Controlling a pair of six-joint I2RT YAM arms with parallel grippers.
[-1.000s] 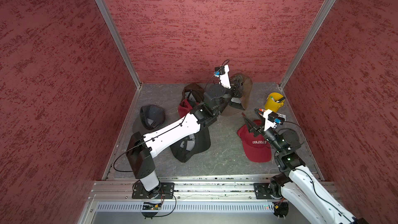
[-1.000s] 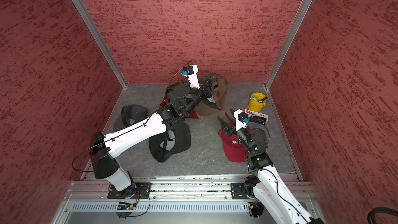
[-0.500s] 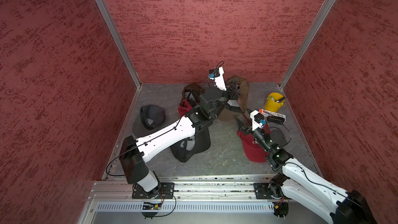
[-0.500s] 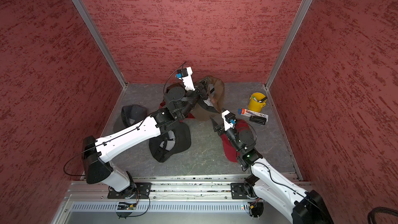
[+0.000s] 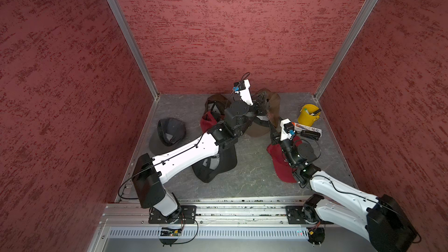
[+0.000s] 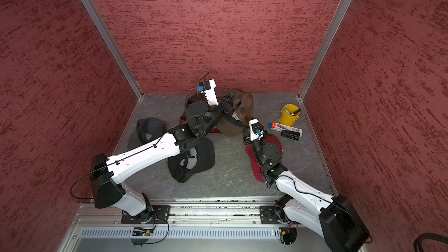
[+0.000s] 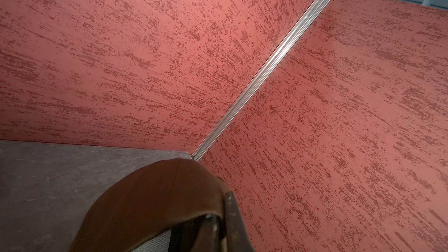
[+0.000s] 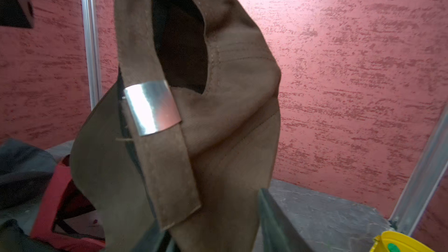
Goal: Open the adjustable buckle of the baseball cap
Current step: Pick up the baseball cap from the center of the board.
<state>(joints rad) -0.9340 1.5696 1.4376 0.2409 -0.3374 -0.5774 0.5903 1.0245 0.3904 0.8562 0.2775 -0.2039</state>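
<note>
Yellow bucket (image 5: 306, 120): green-tipped pen (image 5: 307, 111), dark item (image 5: 315, 112).

Even overhead light, soft shadows, glare on the buckle (image 8: 152, 107), blurred close-up wrist views.

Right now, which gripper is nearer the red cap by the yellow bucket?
Right. The right gripper sits just past the red cap's far edge; the left gripper is farther back, shut on the brown cap.
</note>
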